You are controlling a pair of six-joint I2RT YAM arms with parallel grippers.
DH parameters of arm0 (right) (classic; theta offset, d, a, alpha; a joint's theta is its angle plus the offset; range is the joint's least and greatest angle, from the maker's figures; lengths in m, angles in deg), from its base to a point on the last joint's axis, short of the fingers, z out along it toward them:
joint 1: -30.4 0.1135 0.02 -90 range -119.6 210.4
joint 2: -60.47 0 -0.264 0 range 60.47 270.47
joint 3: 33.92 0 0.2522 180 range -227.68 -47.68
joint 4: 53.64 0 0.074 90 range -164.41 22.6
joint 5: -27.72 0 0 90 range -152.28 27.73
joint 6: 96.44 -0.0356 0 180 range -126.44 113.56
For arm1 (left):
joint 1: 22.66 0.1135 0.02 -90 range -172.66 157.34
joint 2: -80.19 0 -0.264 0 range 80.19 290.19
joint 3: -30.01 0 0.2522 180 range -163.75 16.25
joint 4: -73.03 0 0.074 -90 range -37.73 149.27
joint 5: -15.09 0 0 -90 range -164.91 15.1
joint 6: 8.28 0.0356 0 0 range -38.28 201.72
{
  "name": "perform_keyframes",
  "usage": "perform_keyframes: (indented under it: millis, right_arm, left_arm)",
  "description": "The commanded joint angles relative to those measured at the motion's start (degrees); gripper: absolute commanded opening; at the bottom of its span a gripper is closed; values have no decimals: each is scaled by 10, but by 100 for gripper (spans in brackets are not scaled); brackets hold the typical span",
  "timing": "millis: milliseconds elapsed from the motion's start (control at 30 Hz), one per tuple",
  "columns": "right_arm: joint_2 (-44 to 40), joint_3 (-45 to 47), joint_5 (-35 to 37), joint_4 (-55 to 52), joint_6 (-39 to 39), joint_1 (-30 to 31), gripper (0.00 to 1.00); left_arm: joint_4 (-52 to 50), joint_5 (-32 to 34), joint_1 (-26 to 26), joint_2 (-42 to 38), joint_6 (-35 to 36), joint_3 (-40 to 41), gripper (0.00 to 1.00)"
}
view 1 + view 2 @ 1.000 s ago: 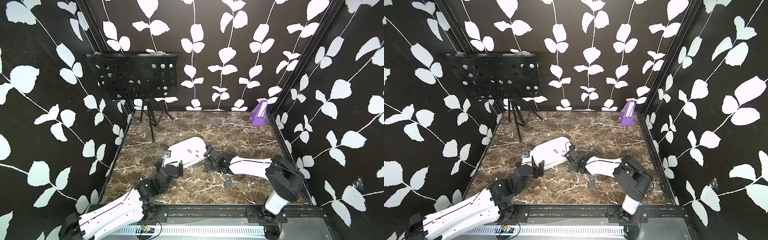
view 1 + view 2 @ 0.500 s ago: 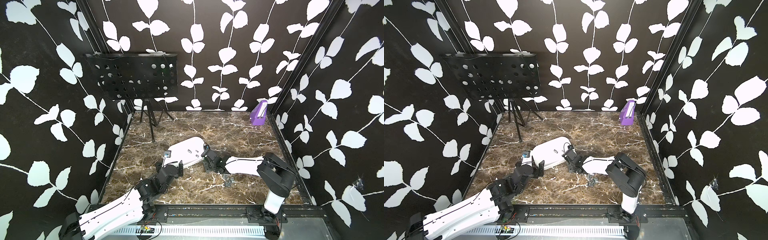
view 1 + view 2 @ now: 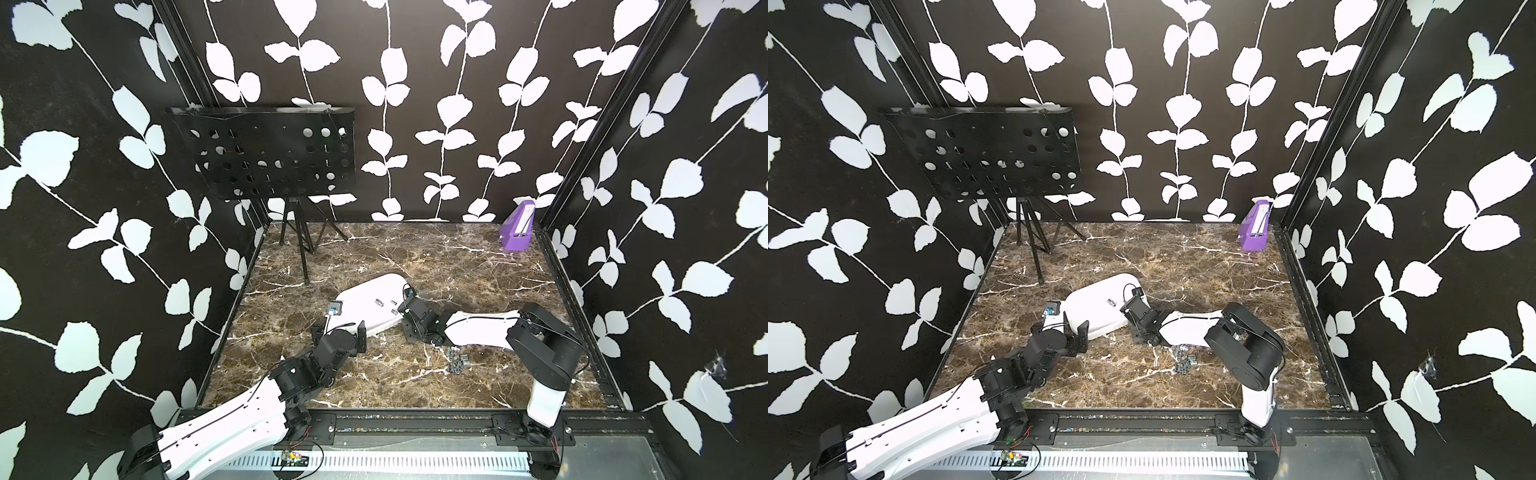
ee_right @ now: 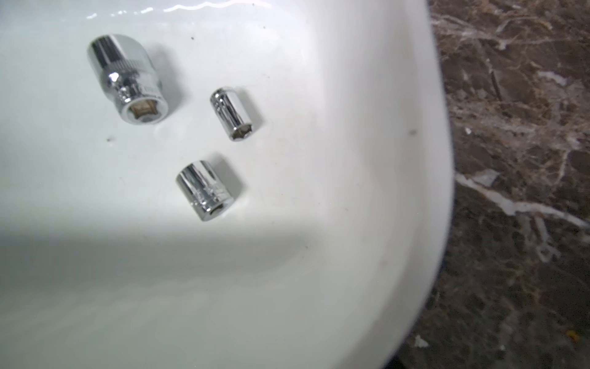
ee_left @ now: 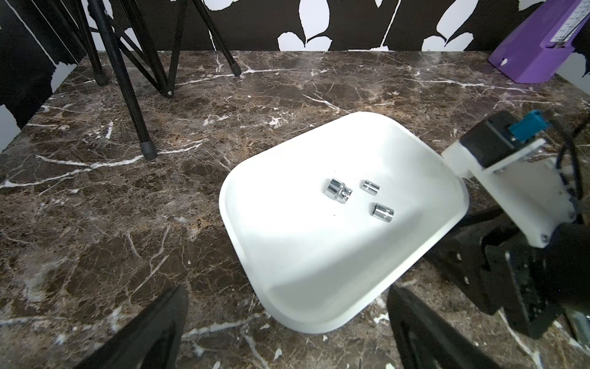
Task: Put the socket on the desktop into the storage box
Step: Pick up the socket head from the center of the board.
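Sockets (image 4: 204, 191): three lie loose in the box (image 5: 319, 262), none gripped. A pile (image 3: 457, 365) remains on the bench (image 3: 374, 257) beside my right arm. Over the last second that arm's elbow has swung inward, my right hand (image 3: 405, 320) keeping to the box rim; its jaws stand open, though I cannot tell how far or whether they are moving. My left hand (image 3: 340, 330) stands open, empty. Judgement: one delivery finished, the pile comes next.

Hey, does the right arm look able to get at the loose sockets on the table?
Probably yes: the sockets lie uncovered on the table beside the right arm; its claw just needs to pull back from the box.
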State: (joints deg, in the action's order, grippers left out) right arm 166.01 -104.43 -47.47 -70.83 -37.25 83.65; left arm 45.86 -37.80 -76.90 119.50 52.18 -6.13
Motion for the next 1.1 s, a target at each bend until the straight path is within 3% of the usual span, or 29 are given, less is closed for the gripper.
perform_keyframes:
  millis: [0, 500, 1067]
  right_arm:
    - [29, -11, 9, -14, -5, 4, 46]
    - [23, 7, 29, -24, -17, 4, 22]
    - [-80, 49, 43, -61, -24, 4, 18]
  left_arm:
    - [6, 3, -2, -3, 2, -1, 98]
    - [6, 2, -2, -1, 2, -1, 98]
    - [3, 7, -2, -6, 1, -2, 97]
